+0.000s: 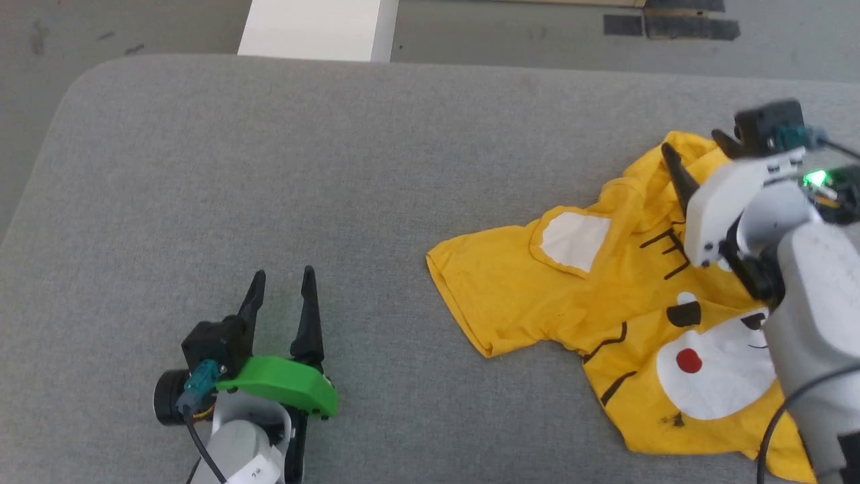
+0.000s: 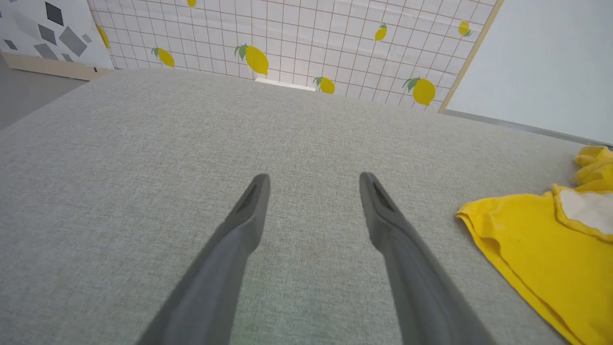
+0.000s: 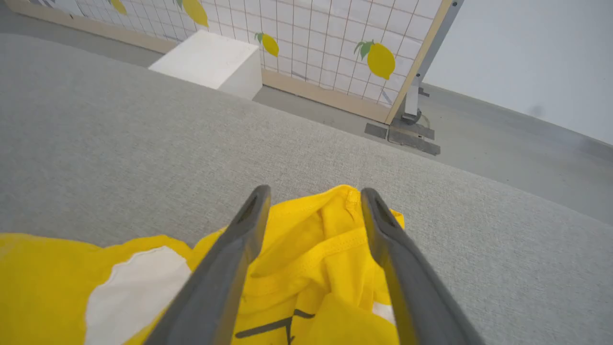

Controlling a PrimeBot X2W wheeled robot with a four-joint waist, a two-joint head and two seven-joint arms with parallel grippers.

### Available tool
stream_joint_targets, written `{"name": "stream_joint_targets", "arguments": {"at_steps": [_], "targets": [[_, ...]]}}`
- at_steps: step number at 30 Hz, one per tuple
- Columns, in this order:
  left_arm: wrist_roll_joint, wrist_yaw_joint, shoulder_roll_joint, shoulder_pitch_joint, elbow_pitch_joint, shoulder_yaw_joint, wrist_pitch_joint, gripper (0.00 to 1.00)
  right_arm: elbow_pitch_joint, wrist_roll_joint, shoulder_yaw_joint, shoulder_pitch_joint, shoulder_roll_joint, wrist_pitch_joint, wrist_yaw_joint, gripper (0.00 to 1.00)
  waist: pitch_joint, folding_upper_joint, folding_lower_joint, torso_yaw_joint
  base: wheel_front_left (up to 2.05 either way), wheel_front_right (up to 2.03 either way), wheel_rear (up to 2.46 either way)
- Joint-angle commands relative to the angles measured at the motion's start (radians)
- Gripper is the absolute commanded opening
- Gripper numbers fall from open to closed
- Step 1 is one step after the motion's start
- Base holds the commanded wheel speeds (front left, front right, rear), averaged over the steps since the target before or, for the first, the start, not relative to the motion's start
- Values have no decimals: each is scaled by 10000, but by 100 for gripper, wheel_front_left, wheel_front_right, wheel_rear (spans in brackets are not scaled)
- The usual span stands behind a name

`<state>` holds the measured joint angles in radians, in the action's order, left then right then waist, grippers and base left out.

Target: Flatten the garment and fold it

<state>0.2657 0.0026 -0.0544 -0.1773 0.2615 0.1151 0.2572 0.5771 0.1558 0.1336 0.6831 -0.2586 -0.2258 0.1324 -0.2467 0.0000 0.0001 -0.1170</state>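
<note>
The garment (image 1: 537, 296), a yellow T-shirt, lies crumpled on the right half of the table (image 1: 269, 168). Its print faces up. A flatter part with a hemmed edge reaches toward the middle, and the far end is bunched into folds.

It looks like light, limp cotton. I judge it will sag from any single pinch, and it will probably drag and wrinkle on the grey cloth top rather than slide. Nothing in it can break. The best holds are likely the doubled hems: the stitched edge at the left, and the seams in the bunched far end. Two holds set well apart would pull it flat.

The right claw (image 1: 693, 149) hovers over that far bunch with its jaws apart. In the right wrist view the fabric lies between its fingers but is not pinched. The left claw (image 1: 283, 274) is open too, over bare table well apart from the shirt.

There is wide room to the left and toward the far edge for spreading. The shirt's near right part runs under the right arm, so I cannot tell how close the table edge is there. A white box (image 1: 316, 27) stands on the floor past the far edge.
</note>
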Motion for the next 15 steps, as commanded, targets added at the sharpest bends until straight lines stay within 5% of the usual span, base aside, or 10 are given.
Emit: {"name": "stream_joint_targets", "arguments": {"at_steps": [1,15], "targets": [[31,34,39,158,43,9,45,100,-307,207,-144,-464,101,377,-17,100,381,0,-1,266,0,0,0],[-136,236,32,-532,642,834,-911,100,-5128,720,-1531,-5854,1845,2724,-17,100,1188,0,-1,1747,0,0,0]]}}
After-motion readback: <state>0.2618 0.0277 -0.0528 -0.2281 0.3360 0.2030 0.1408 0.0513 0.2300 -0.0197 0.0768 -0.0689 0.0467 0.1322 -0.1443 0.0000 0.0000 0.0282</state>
